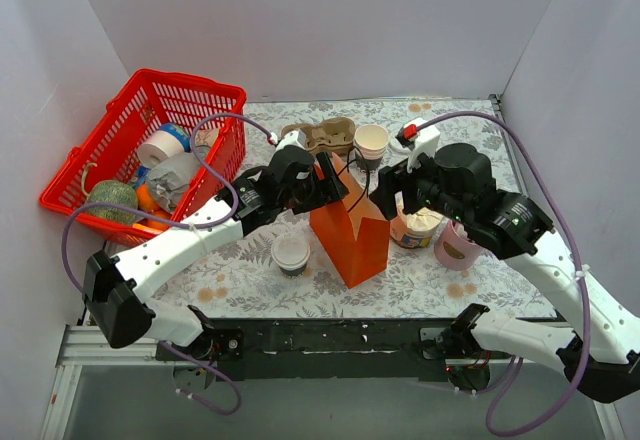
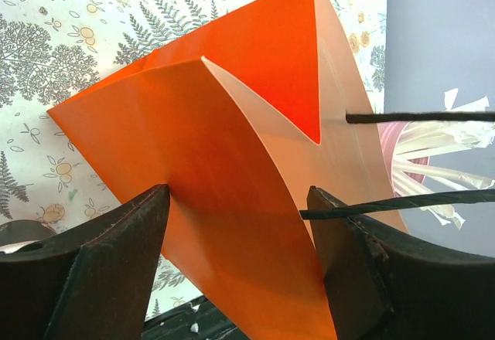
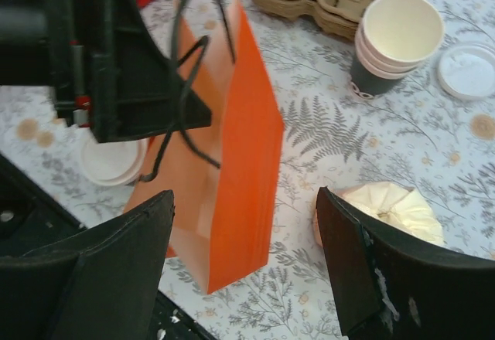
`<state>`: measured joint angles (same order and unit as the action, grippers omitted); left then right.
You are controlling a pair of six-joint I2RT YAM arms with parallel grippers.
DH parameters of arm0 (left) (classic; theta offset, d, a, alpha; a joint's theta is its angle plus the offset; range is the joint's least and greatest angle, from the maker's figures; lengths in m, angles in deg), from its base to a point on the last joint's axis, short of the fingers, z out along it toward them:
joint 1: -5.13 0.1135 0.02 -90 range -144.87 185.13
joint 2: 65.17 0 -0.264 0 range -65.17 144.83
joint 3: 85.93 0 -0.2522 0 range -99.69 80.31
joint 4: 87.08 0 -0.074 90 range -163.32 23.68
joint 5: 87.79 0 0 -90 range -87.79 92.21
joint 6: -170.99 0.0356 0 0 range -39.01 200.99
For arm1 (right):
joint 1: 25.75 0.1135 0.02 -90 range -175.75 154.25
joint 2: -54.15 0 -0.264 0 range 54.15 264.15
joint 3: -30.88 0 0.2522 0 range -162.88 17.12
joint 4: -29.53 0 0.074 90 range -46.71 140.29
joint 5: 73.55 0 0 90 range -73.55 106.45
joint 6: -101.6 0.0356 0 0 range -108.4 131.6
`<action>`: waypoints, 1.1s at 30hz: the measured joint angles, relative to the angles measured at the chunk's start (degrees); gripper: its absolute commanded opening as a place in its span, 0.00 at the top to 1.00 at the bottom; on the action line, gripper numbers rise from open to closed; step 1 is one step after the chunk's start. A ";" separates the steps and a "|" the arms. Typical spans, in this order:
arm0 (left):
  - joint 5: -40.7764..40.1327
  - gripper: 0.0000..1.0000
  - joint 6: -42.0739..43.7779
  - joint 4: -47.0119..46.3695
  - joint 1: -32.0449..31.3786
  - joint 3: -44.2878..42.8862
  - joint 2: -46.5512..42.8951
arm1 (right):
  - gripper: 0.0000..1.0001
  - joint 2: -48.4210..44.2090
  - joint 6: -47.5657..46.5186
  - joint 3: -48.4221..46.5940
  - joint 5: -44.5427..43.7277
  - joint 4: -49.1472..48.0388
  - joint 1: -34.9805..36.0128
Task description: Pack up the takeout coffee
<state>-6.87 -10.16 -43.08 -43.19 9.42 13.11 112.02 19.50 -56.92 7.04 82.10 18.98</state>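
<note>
Spotter: Takeout coffee [image 1: 291, 251] is sitting upright on the worktop [image 1: 235, 275] with its lid on. It is just beside the orange paper bag [image 1: 350, 240], on the bag's left, and neither of your arms is touching it.

Operator: So what am I doing at the bag?

Spotter: You are hovering the left end effector [image 2: 238, 195] at the bag's top edge. Its jaws are spread, one on either side of a folded panel, and they are not pinching it. The mouth is standing creased and narrow, so I am reading this as you setting up to widen it. The black cord handles [image 3: 186, 108] are looping right by that arm.

Operator: And my right?

Spotter: Your right end effector [image 3: 246, 197] is hanging above the bag's other side, jaws spread too and carrying nothing. It is probably waiting to steady that wall.

Operator: Anything in the bag?

Spotter: Nothing is showing in the part of the inside that I am seeing. The red basket [image 1: 195, 80] is holding a white roll, a green round thing and other bits I cannot tell apart. Behind the bag, a stack of lidless cups [image 3: 398, 35] is standing empty beside a loose white lid [image 3: 466, 71]. Near them a cardboard cup carrier [image 1: 320, 136] is lying with its wells empty. On your right, a pink cup [image 1: 455, 248] is holding straws.
</note>
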 measured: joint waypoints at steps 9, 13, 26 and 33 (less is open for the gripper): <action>-0.57 0.30 -0.39 0.24 -0.28 0.00 -0.50 | 0.21 1.11 -0.87 0.92 9.79 -0.90 -0.04; -0.63 0.30 -0.50 0.33 -0.31 0.00 -0.57 | 0.30 4.79 -0.90 0.94 7.61 -0.94 -0.04; -4.39 0.39 -1.20 6.29 -0.31 3.13 -8.04 | 0.77 8.39 0.04 3.37 -4.24 -2.82 -0.04; -6.38 0.76 -1.97 9.27 -0.31 3.76 -9.14 | 0.98 8.57 0.85 3.37 -7.15 -2.73 -0.04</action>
<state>-13.25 -12.13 -33.82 -43.49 13.18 3.98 120.58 20.35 -53.55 -0.10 79.36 18.94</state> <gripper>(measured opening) 0.340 0.121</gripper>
